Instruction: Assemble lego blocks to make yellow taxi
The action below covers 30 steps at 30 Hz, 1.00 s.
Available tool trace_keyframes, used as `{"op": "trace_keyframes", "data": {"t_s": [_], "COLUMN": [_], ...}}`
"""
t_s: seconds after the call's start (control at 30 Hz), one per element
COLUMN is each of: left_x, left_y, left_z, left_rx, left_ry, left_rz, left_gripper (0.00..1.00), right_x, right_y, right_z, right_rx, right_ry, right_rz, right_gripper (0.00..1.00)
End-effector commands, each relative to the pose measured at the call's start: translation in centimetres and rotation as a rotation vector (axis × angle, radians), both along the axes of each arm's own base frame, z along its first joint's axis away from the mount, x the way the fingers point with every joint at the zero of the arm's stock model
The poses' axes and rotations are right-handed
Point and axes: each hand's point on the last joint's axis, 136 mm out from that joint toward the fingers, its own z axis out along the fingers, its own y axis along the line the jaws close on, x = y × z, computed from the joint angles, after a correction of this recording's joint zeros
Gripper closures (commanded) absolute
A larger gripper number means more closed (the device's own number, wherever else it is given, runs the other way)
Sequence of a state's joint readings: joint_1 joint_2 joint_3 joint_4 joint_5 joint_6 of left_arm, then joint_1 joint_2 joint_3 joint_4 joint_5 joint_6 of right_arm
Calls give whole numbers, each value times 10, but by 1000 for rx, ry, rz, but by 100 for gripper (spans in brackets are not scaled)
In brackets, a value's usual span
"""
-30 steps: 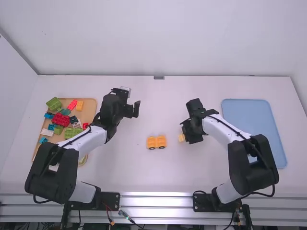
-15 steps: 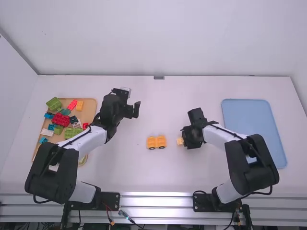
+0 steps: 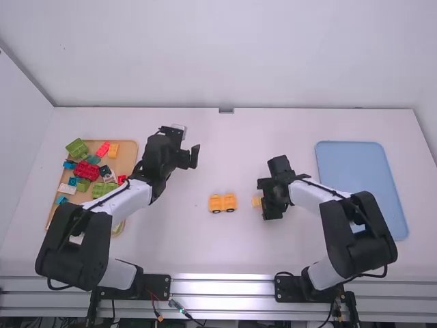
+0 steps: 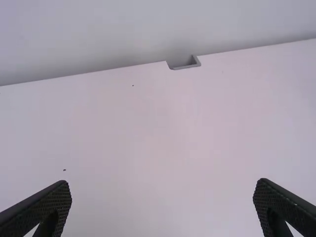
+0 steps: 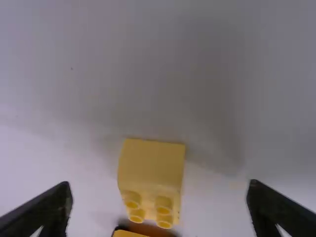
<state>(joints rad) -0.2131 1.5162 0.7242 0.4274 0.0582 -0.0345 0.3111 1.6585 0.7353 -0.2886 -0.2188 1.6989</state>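
Note:
My left gripper [image 3: 192, 143] hangs over the table's left-centre with nothing between its fingers; in its wrist view the left gripper [image 4: 162, 205] is open above bare table. The right gripper [image 3: 263, 198] is over a small yellow block [image 3: 257, 202], right of an orange-yellow car-like piece [image 3: 222, 203] on wheels. In the right wrist view the spread fingers of the right gripper [image 5: 159, 205] stand on either side of the yellow block [image 5: 151, 168], apart from it. This block has a smooth top part and several studs; the edge of the wheeled piece [image 5: 126, 234] lies close by.
At the left, a tan tray [image 3: 126, 156] holds loose blocks, among them a red block [image 3: 86, 170], a green block [image 3: 77, 148] and an orange block [image 3: 113, 150]. A blue tray [image 3: 355, 160] lies at the right, beyond the right arm.
The right gripper has shifted toward the table's front edge and turned over the yellow block. The left arm and the wheeled piece have stayed still.

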Motion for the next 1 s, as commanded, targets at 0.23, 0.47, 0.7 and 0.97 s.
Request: {"op": "trace_keyframes", "data": {"t_s": [0.23,0.47,0.7,0.97], "left_x": [0,0,0,-24], "left_y": [1,1,1,-39], "left_z": [12,12,11,1], "left_rx": [-9,-4,-4,137], "left_ry": [-26,-28,-27,-51], "left_rz": [1,-2,-1,-371], "left_gripper": [1,1,1,1], "right_x": [11,31,51,48], "right_y": [8,7,16,21], "right_z": [13,48,123,162], "right_rx": [112,258,325,-55], "right_ry": [-71,-211,-705,-1354], "right_rz": [81,198,714,1477], "right_gripper": [1,1,1,1]}}
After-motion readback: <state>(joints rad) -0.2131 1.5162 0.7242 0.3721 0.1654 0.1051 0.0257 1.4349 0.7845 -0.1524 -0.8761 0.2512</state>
